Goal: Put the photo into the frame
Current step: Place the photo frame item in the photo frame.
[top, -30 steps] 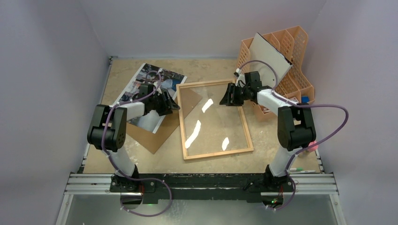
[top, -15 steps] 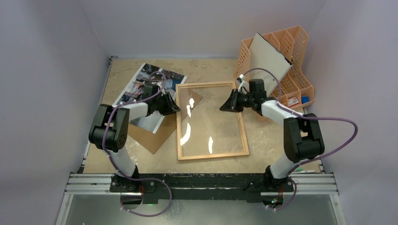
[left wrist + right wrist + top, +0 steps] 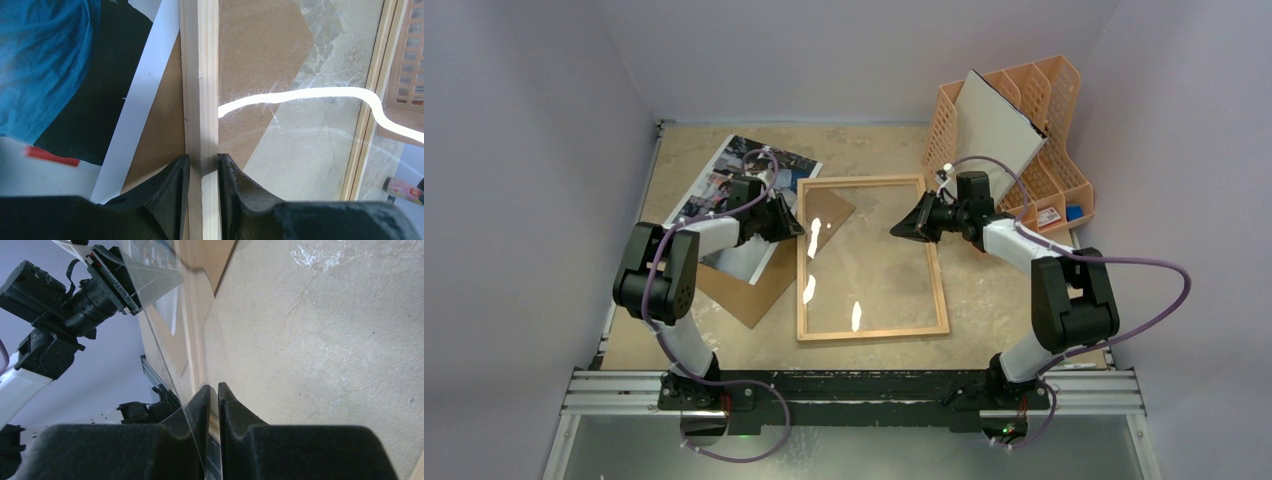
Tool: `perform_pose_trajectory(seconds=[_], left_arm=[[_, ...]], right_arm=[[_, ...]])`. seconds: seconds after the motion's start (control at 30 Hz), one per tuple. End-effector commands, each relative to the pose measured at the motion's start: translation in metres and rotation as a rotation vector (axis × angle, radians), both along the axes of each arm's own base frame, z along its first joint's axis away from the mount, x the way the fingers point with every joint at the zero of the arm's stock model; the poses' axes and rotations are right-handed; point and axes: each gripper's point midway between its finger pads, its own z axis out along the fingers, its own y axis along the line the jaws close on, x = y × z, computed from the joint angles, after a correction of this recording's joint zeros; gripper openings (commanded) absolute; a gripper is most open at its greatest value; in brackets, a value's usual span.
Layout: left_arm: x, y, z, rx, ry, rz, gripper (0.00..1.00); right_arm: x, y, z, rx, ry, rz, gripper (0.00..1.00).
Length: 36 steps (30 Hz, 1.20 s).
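Brown hardboard (image 3: 749,290) underlies photo (image 3: 734,165) and frame (image 3: 874,330), whose left rail the left tool (image 3: 202,161) pinches.

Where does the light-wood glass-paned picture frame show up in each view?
Top external: light-wood glass-paned picture frame fills the picture's centre.
Left wrist: one rail runs vertically mid-picture.
Right wrist: rail seen edge-on, left of centre.
Shared landmark: brown hardboard backing panel, under the frame's left rail.
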Motion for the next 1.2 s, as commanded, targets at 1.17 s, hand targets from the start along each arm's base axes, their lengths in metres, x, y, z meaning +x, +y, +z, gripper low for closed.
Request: perform_pose_trajectory(seconds=[1.17], left_arm=[[0.016,0.014,0.017,0.084,-0.143,0.023,0.28]], right_arm=[[-0.022,0.006,-0.036,0.035,0.127,0.078,0.00]])
